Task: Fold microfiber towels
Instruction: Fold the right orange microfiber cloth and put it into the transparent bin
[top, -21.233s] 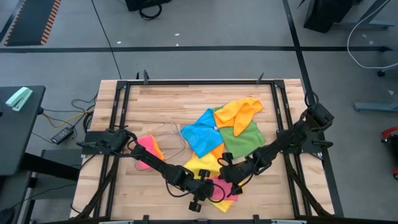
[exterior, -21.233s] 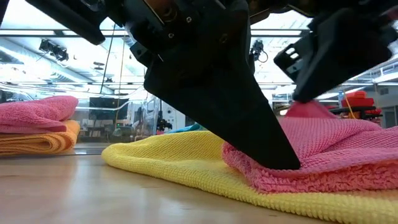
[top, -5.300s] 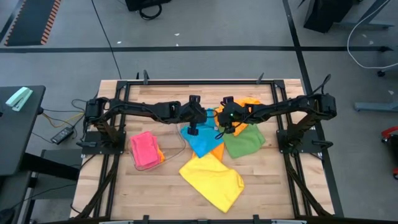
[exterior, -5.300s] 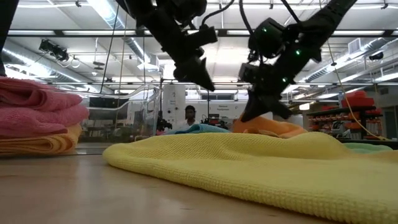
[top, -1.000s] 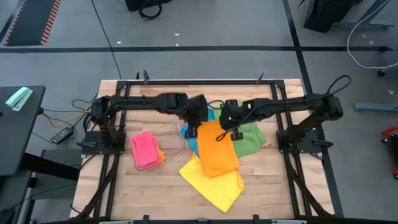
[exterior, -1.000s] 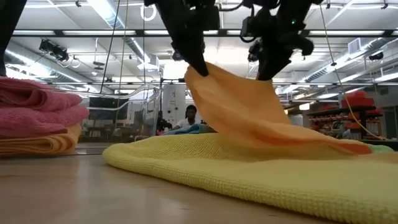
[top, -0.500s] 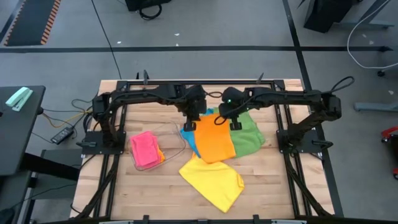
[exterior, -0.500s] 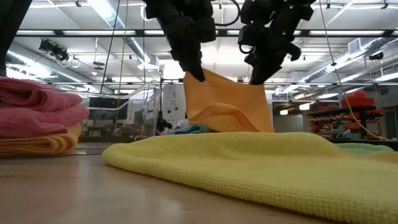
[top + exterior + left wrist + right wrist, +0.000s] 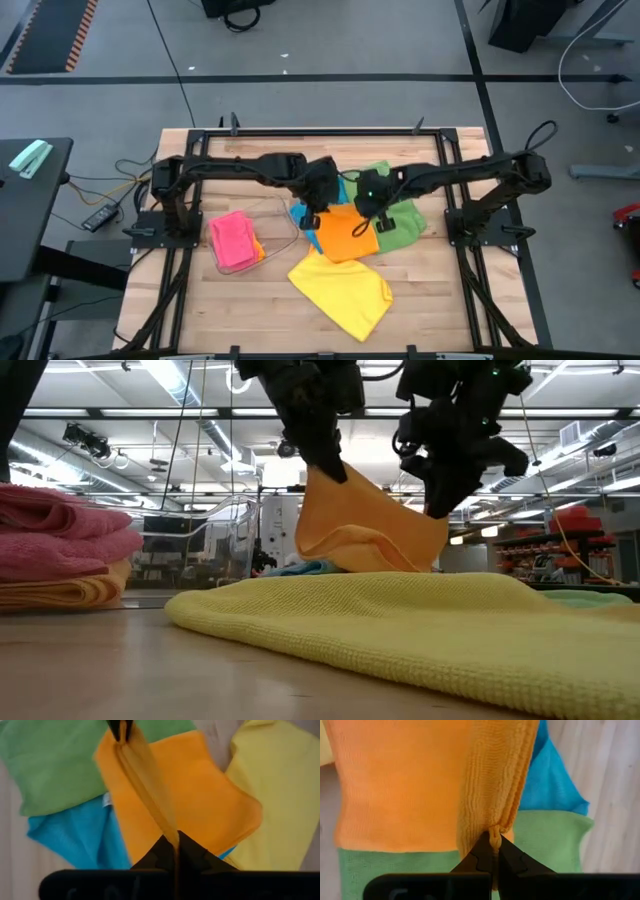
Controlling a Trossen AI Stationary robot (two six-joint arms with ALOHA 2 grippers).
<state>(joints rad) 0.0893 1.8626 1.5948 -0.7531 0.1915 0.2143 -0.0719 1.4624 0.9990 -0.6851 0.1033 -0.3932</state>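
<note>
The yellow towel [image 9: 340,291] lies flat closest to the front edge of the table [image 9: 250,300], a bit right of the middle. In the low view it fills the front like a long yellow hill [image 9: 400,630].

Just behind it is the orange towel [image 9: 343,232]. Both claws hold it up by its top edge, so part of it hangs and the rest lies on the pile. The left claw [image 9: 311,219] pinches one corner. Its fingers are pressed together on the cloth, as the left wrist view shows [image 9: 175,851]. The right claw [image 9: 367,204] pinches the other corner in the same way [image 9: 493,851]. The two claws are near each other over the middle of the table.

Under the orange towel lies a blue towel [image 9: 303,215], sticking out on the left side. A green towel [image 9: 402,217] sticks out on the right side and reaches toward the back edge.

Near the left edge sits a clear tray [image 9: 283,222] with a folded pink towel [image 9: 232,239] in it, lying on another orange towel [image 9: 60,589].
</note>
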